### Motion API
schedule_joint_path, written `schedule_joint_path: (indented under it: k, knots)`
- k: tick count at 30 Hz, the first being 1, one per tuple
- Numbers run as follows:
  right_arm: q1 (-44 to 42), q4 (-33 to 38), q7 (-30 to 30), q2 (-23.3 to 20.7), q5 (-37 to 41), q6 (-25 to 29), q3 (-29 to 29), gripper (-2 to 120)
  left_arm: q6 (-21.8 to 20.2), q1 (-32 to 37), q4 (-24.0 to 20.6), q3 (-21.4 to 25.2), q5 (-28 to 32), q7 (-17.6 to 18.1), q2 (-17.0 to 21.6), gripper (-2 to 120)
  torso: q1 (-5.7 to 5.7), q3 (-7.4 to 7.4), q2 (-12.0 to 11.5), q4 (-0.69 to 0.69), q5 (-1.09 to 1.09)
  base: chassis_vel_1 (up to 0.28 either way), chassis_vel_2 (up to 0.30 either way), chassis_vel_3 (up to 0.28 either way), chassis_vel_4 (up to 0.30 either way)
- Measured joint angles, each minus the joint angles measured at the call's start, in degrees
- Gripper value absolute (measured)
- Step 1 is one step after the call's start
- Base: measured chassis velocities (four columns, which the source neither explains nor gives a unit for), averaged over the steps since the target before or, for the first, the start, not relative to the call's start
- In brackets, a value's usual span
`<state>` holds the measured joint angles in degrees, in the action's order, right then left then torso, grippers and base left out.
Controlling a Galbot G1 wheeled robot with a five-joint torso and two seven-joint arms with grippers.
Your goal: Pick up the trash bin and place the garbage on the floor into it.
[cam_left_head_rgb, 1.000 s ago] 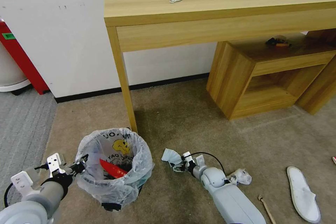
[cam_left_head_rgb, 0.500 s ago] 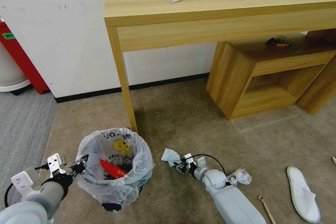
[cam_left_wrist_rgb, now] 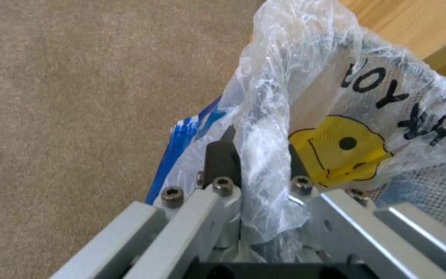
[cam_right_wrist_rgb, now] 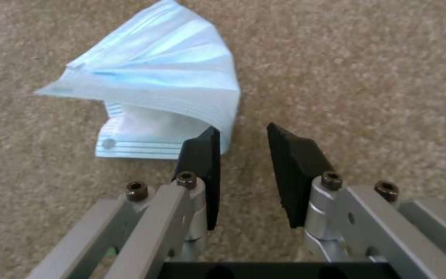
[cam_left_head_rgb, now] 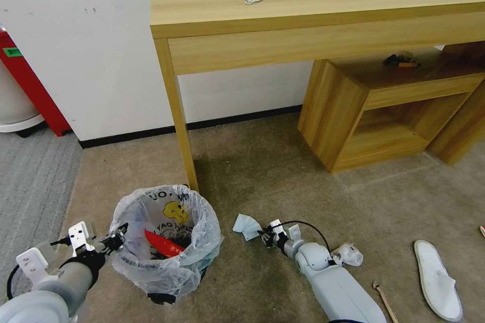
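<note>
The trash bin [cam_left_head_rgb: 164, 239], lined with a crinkly white bag with a yellow figure [cam_left_wrist_rgb: 337, 151], stands on the beige floor [cam_left_head_rgb: 283, 176]. A red wrapper [cam_left_head_rgb: 162, 245] lies inside it. My left gripper [cam_left_head_rgb: 118, 234] is shut on the bin's rim and bag [cam_left_wrist_rgb: 261, 155]. My right gripper [cam_left_head_rgb: 267, 237] hangs low and open just right of a pale blue face mask [cam_left_head_rgb: 246, 225] on the carpet. In the right wrist view the mask [cam_right_wrist_rgb: 156, 93] lies beside one fingertip [cam_right_wrist_rgb: 202, 151], not between the jaws. Crumpled white paper [cam_left_head_rgb: 348, 255], a wooden stick [cam_left_head_rgb: 385, 300] and a white slipper [cam_left_head_rgb: 437, 278] lie further right.
A light wooden table's leg [cam_left_head_rgb: 179, 121] stands just behind the bin. A low wooden cabinet [cam_left_head_rgb: 353, 121] sits under the table at the right. Grey ribbed carpet [cam_left_head_rgb: 30, 181] begins at the left, with a red panel [cam_left_head_rgb: 30, 86] against the wall.
My right gripper has drawn back a little to the right, away from the mask, which stays put. The left gripper and bin have not moved.
</note>
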<state>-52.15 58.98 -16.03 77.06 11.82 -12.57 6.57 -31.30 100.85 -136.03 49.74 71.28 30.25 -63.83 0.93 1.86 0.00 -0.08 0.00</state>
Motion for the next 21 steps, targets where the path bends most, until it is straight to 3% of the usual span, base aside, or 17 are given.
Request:
schedule_joint_path:
  k: [6, 7, 8, 11, 21]
  knots:
    - [0.12, -0.11, 0.38, -0.2, -0.18, 0.36, 0.26, 22, 0.02, -0.04, 0.0, -0.06, -0.12, -0.04, -0.05, 3, 0.0, 0.0, 0.0, 0.0, 0.0, 0.0, 0.0, 0.0, 0.0]
    - [0.19, -0.24, 0.52, -0.22, -0.24, 0.45, 0.33, 19, 0.02, -0.05, 0.0, -0.07, -0.13, -0.04, -0.06, 3, 0.0, 0.0, 0.0, 0.0, 0.0, 0.0, 0.0, 0.0, 0.0]
    - [0.31, -0.57, 0.62, -0.23, -0.28, 1.06, 0.4, 7, 0.02, -0.04, -0.06, -0.07, -0.14, -0.06, -0.07, 3, 0.0, 0.0, 0.0, 0.0, 0.0, 0.0, 0.0, 0.0, 0.0]
    - [0.36, -0.73, 0.51, -0.15, -0.28, 1.71, 0.39, 0, 0.02, -0.04, -0.08, -0.04, -0.14, -0.08, -0.07, 3, 0.0, 0.0, 0.0, 0.0, 0.0, 0.0, 0.0, 0.0, 0.0]
    - [0.98, -1.74, 0.4, 0.67, -0.5, 3.12, 0.05, 0, 0.05, 0.01, -0.08, 0.16, -0.13, -0.17, -0.03, 3, 0.0, 0.0, 0.0, 0.0, 0.0, 0.0, 0.0, 0.0, 0.0]
